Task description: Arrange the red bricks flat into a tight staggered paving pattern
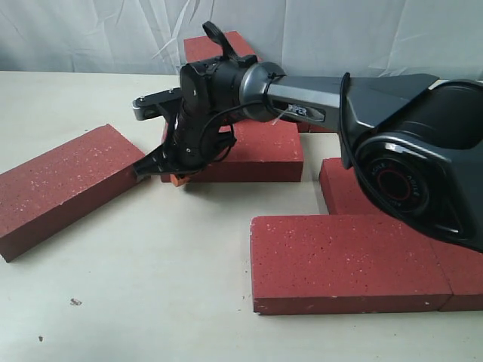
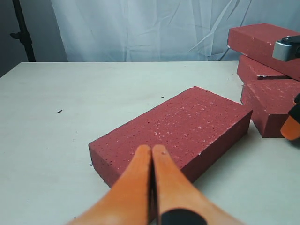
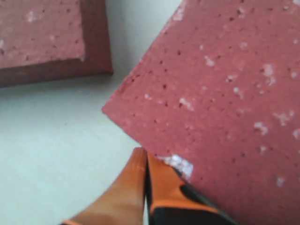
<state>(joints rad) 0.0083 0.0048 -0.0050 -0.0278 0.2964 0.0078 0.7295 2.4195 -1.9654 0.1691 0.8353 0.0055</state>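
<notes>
Several dark red bricks lie flat on the pale table. My right arm reaches across to the left, and its gripper [image 1: 178, 179] is shut and empty, its orange tips [image 3: 143, 157] pressed against the near left corner of the middle brick [image 1: 260, 151] [image 3: 220, 89]. The left brick [image 1: 64, 185] [image 2: 178, 129] lies angled just beyond, with its corner [image 3: 47, 37] showing in the right wrist view. My left gripper [image 2: 151, 151] is shut and empty, pointing at that left brick's near end; it is outside the exterior view. A front brick [image 1: 343, 260] lies nearest the camera.
One brick [image 1: 215, 47] lies at the back behind the arm, more [image 1: 343, 188] sit under the right arm at the right, and another [image 1: 462, 280] abuts the front brick. A white curtain [image 1: 339, 30] closes off the back. Bare table [image 1: 151, 286] spreads front left.
</notes>
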